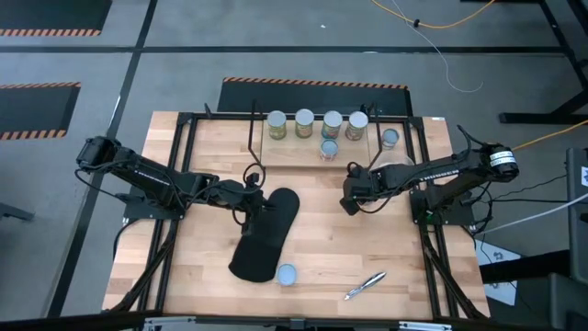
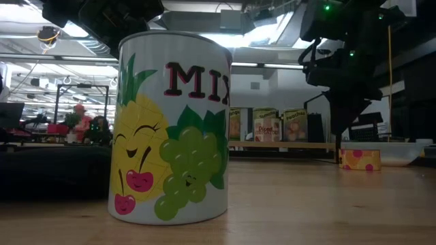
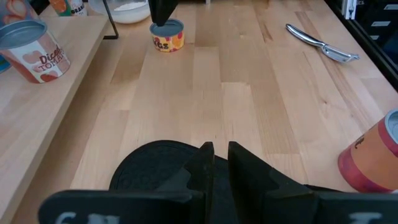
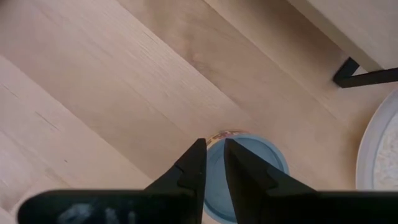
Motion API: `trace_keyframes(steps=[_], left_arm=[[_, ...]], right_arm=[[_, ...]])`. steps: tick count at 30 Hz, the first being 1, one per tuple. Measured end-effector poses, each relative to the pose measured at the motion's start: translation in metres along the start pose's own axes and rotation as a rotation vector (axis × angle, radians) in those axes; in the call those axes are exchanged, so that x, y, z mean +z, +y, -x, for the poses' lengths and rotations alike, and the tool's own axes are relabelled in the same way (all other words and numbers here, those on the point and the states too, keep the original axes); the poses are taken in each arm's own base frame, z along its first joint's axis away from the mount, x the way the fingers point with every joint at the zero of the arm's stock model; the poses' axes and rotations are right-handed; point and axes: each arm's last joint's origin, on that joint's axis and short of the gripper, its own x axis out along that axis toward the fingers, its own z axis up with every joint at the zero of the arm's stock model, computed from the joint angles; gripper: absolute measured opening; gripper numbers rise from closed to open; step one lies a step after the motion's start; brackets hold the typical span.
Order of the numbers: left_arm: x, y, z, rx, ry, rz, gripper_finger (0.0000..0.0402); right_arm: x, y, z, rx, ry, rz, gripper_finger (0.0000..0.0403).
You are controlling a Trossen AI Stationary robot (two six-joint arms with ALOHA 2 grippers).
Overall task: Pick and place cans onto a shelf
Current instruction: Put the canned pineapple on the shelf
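right gripper (image 1: pixel 350 204) hangs over a low blue-topped can (image 4: pixel 245 163) on the counter (image 1: pixel 367 248) near the shelf (image 1: pixel 294 152); jaws nearly pressed together, a thin gap, pinching nothing. left gripper (image 1: pixel 255 208) over the black mat (image 1: pixel 266 237), jaws likewise narrow and empty. four cans (image 1: pixel 317 123) stand on the shelf top, one (image 1: pixel 329 149) on the same board in front, one (image 1: pixel 390 138) beside it, one (image 1: pixel 287 274) by the mat. risk: descending with jaws this narrow would hit the lid and tip or shove the can rather than straddle it. readable: "mix" on the near fruit can (image 2: pixel 170 129); "diced" on a red-white can (image 3: pixel 34 50).
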Motion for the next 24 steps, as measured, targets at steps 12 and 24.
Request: trace_keyframes(steps=[12,24], left_arm=[[0.0000,0.0000,0.0000,0.000,0.000,0.000,0.0041],[0.0000,0.0000,0.0000,0.000,0.000,0.000,0.0041]], right_arm=[[-0.0001,0.0000,-0.0001,0.000,0.002,0.055,0.0062],[-0.0001,0.0001,-0.0002,0.001,0.004,0.101,0.0067]])
